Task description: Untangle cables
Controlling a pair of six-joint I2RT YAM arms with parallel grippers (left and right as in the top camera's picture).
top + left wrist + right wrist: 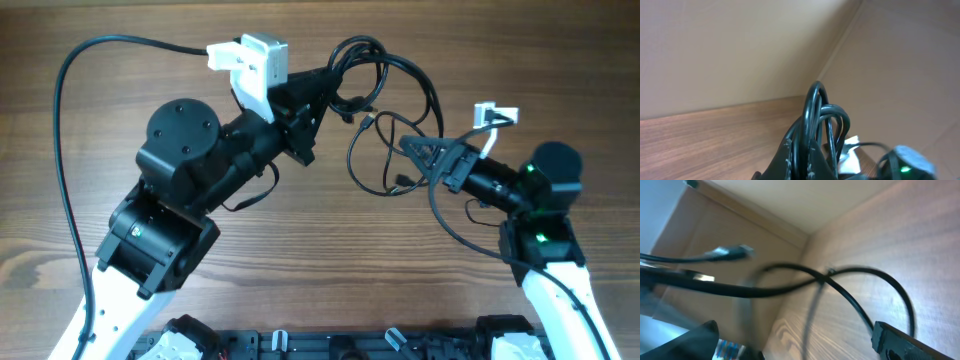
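Observation:
The cables (385, 65) are thin black cords forming tangled loops held in the air above the wooden table between the two arms. My left gripper (318, 95) is shut on one end of the bundle; in the left wrist view several cords (817, 107) rise in loops from between its fingers (802, 157). My right gripper (415, 150) is open at the lower right of the loops. In the right wrist view its fingers (795, 340) stand wide apart, with a blurred cord passing between them, a black cord (855, 270) crossing ahead and a silver-tipped plug (732, 252) hanging at upper left.
A thick black cable (65, 150) runs from the left arm's white camera (255, 60) down the left side. The right arm's white camera (495, 115) is at the right. A black rack (330, 345) lines the front edge. Beige walls (740, 45) stand behind the table.

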